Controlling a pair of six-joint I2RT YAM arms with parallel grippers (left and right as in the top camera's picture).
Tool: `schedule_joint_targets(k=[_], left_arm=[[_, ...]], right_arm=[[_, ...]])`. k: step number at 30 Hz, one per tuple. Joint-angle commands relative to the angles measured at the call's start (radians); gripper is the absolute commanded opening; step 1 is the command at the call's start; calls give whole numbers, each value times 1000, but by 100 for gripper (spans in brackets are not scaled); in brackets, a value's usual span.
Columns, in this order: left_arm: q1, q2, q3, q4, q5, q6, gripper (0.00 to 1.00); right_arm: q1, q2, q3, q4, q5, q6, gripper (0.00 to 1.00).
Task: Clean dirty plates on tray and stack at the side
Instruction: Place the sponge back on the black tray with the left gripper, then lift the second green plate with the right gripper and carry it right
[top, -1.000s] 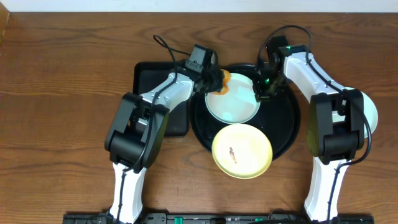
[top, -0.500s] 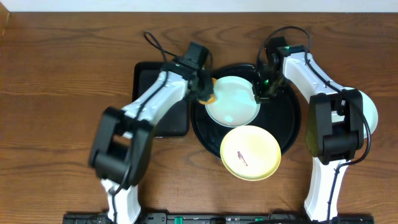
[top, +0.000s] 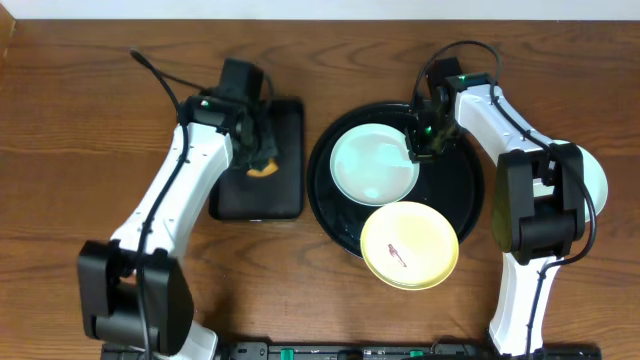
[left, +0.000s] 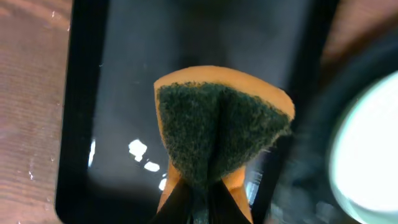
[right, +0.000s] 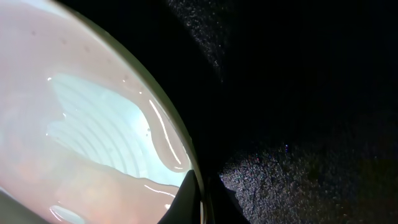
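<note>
The round black tray (top: 465, 195) holds a pale mint-green plate (top: 372, 165) with no smear showing. A pale yellow plate (top: 410, 245) with a small reddish smear lies over the tray's front rim. A second mint plate (top: 597, 182) lies on the table at the far right, partly hidden by my right arm. My right gripper (top: 418, 150) is shut on the right rim of the mint plate (right: 81, 124) over the tray (right: 298, 93); its tips (right: 202, 193) pinch the rim. My left gripper (top: 258, 160) is shut on an orange-and-green sponge (left: 217, 130), fingers (left: 199, 199) above it.
A smaller rectangular black tray (top: 285, 195) lies left of the round tray, under the sponge; it also shows in the left wrist view (left: 124, 93). Bare wooden table (top: 80, 120) lies to the left and front.
My left arm has swung left with the sponge, from the mint plate's left rim to over the rectangular tray. The yellow plate has slid a little to the right. The right arm has not moved.
</note>
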Motion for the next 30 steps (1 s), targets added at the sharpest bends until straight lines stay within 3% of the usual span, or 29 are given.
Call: schedule_joint_targets(k=[1, 4, 6, 10, 13, 20, 23, 30], left_arm=[[31, 58, -106, 83, -43, 70, 8], [58, 71, -113, 113, -42, 72, 17], [74, 58, -93, 93, -38, 72, 28], [99, -5, -31, 1, 21, 73, 42], [110, -88, -15, -50, 42, 72, 53], [112, -275, -15, -88, 40, 73, 68], [112, -317, -15, -87, 40, 72, 80], [112, -331, -15, -87, 40, 72, 82]], right_arm=[[-11, 16, -11, 23, 2, 14, 1], [-8, 16, -11, 23, -17, 10, 1], [-6, 16, -11, 23, -16, 9, 1], [-4, 16, -12, 32, -16, 2, 20], [-4, 16, -12, 44, -19, 2, 1], [3, -58, 16, 59, -19, -13, 1], [25, -145, 30, 89, 16, -18, 1], [149, -330, 32, 219, 148, -24, 1]])
